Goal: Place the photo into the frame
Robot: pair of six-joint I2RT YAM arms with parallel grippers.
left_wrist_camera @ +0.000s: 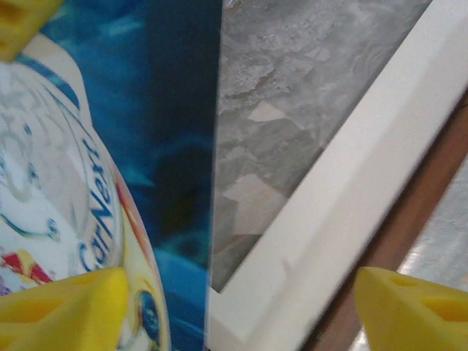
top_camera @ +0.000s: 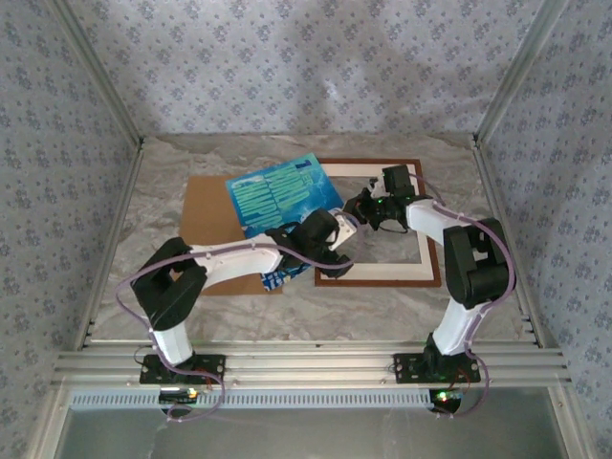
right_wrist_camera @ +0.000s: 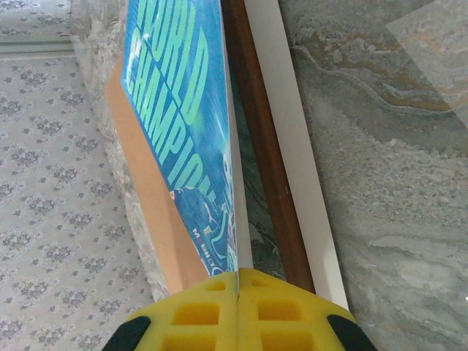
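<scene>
Your right claw [right_wrist_camera: 238, 284] pinches the photo [right_wrist_camera: 179, 110] edge | left claw [left_wrist_camera: 241, 311] spread above it | frame [top_camera: 368, 163] flat on table [top_camera: 382, 308]

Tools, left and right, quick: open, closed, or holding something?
Left tool: open, holding nothing.
Right tool: closed, pinching the edge of the photo.

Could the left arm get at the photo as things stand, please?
Probably yes: the left gripper hangs open over the edge of the photo with nothing between, while the right gripper pinches it.
</scene>
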